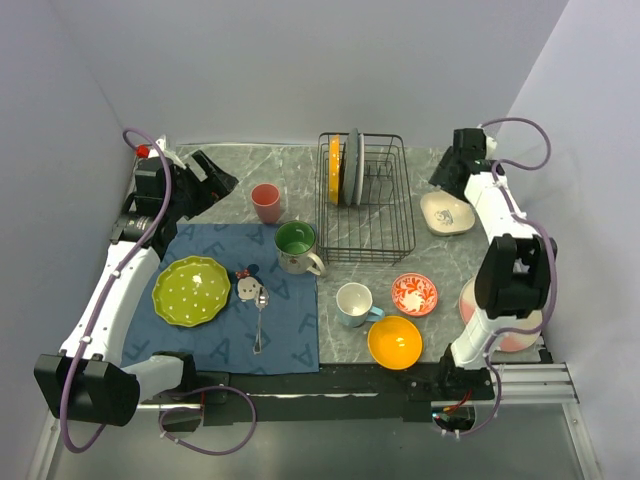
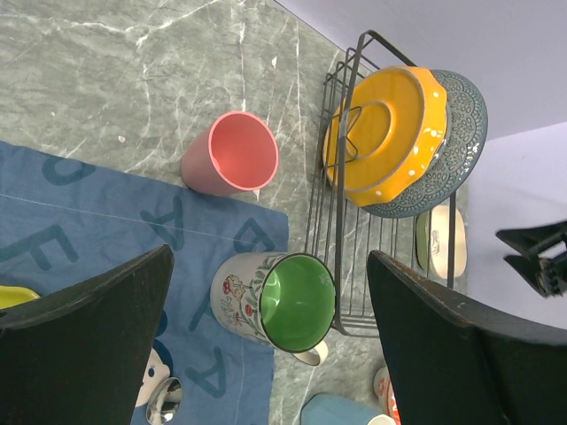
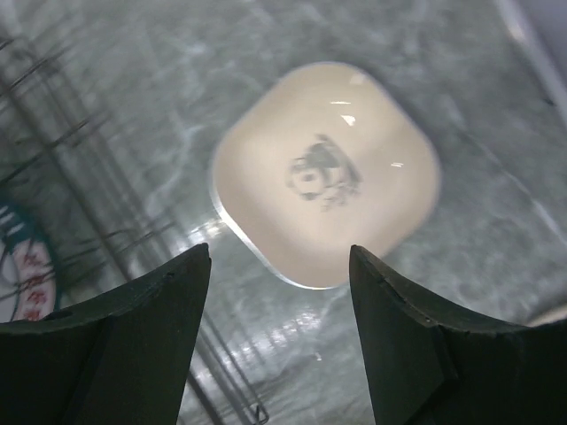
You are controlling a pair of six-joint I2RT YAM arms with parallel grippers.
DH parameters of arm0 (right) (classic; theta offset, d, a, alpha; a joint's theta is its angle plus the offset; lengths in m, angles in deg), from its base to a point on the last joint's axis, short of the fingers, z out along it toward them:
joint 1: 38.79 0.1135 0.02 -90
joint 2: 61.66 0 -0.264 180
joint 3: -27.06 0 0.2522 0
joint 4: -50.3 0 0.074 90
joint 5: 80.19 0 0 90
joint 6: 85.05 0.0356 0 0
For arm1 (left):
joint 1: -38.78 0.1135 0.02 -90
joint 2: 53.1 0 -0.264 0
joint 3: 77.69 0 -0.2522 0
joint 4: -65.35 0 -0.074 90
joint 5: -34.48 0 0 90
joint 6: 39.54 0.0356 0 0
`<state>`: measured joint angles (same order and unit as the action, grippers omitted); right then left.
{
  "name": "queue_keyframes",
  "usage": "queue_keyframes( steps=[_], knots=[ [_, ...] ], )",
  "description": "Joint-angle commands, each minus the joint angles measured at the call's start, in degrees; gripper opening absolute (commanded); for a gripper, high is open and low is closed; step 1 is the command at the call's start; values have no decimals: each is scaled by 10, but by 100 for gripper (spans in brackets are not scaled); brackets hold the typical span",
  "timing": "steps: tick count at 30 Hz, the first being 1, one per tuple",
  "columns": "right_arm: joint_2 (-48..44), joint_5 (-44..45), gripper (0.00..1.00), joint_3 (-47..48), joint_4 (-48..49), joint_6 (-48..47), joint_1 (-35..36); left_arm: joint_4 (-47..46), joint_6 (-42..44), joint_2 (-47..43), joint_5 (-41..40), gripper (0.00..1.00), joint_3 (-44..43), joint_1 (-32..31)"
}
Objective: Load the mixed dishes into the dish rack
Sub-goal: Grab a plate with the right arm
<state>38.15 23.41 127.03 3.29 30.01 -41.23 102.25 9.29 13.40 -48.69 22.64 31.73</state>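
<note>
Standing on the grey table, the black dish rack holds an orange plate and a grey plate upright at its left end. The right fingers hang open above the cream dish beside the rack. The left fingers are wide open too, holding nothing, near the pink cup.

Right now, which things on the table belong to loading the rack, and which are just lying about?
For the job: black wire dish rack, orange plate, grey plate, lime-green scalloped plate, pink cup, green-lined floral mug, pale blue mug, small red-patterned dish, orange bowl, cream square dish.
Lying about: blue cloth mat, metal spoon.
</note>
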Motion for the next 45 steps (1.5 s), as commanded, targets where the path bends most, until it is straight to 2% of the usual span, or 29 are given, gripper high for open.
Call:
queue_keyframes(
  steps=[1, 10, 19, 26, 38, 43, 45],
  knots=[
    [60, -76, 71, 33, -15, -38, -5, -18, 6, -14, 2, 97, -8, 2],
    [122, -173, 67, 25, 10, -88, -3, -18, 6, -14, 1, 97, -8, 3],
    [173, -162, 63, 49, -18, -92, 0, -17, 5, -8, 6, 97, -12, 3],
    [164, -143, 38, 52, -28, -88, 4, -18, 3, -7, 6, 97, -10, 3],
    [123, -126, 33, 48, -36, -79, 4, -17, 4, -9, 3, 97, -6, 3],
    [107, -126, 25, 41, -30, -75, 4, -15, 5, -13, 0, 97, -4, 3],
    [105, -126, 18, 43, -32, -74, 4, -16, 5, -14, 1, 97, -4, 3]
  ],
)
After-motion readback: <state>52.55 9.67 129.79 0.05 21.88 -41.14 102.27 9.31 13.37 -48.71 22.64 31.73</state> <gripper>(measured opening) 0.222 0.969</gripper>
